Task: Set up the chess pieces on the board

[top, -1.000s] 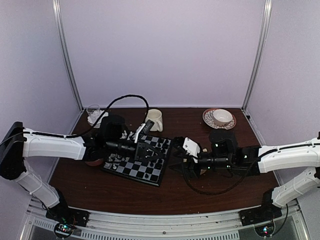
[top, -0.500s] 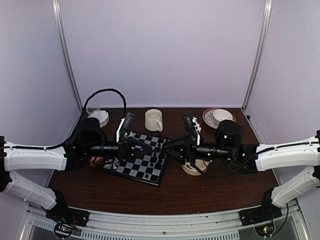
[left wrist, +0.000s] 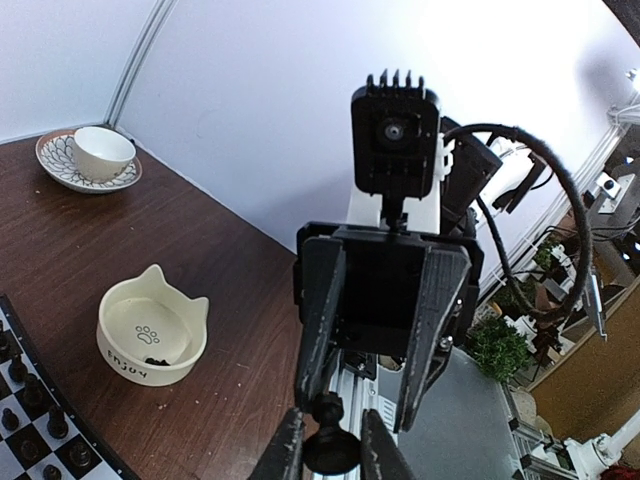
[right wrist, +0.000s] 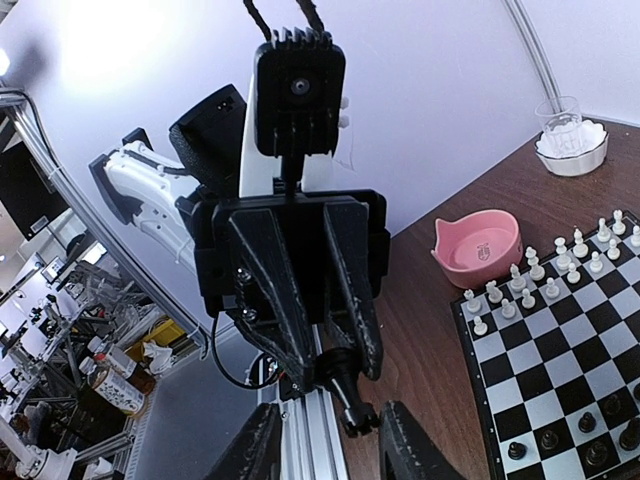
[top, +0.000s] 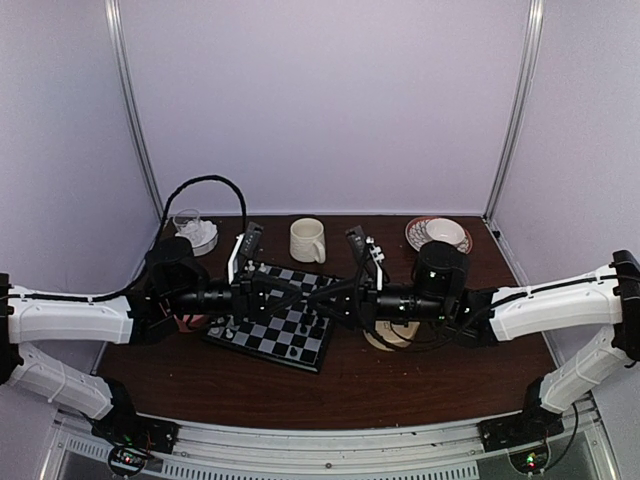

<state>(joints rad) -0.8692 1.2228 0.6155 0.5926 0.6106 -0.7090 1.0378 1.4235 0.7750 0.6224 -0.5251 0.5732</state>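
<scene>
The board (top: 285, 338) lies left of the table's middle, with white chess pieces (right wrist: 540, 280) along its left side and black ones (right wrist: 590, 440) on its right. Above its right edge the two grippers meet tip to tip. My left gripper (left wrist: 331, 420) is shut on the base of a black chess piece (left wrist: 330, 452). The piece's slim crowned end (right wrist: 360, 418) pokes out between the fingers of my right gripper (right wrist: 333, 415), which stands open with a gap on each side. In the top view the piece is hidden between the left gripper (top: 318, 291) and the right gripper (top: 338, 294).
A cream cat-ear bowl (left wrist: 152, 340) with a few black pieces stands right of the board. A pink cat-ear bowl (right wrist: 480, 245) is to the board's left. At the back are a mug (top: 307, 240), a cup on a saucer (top: 438, 235) and a glass dish (top: 195, 232).
Both arms have swung round to face each other. The right gripper has come left up to the held piece and its jaws have narrowed. The left grip is unchanged.
</scene>
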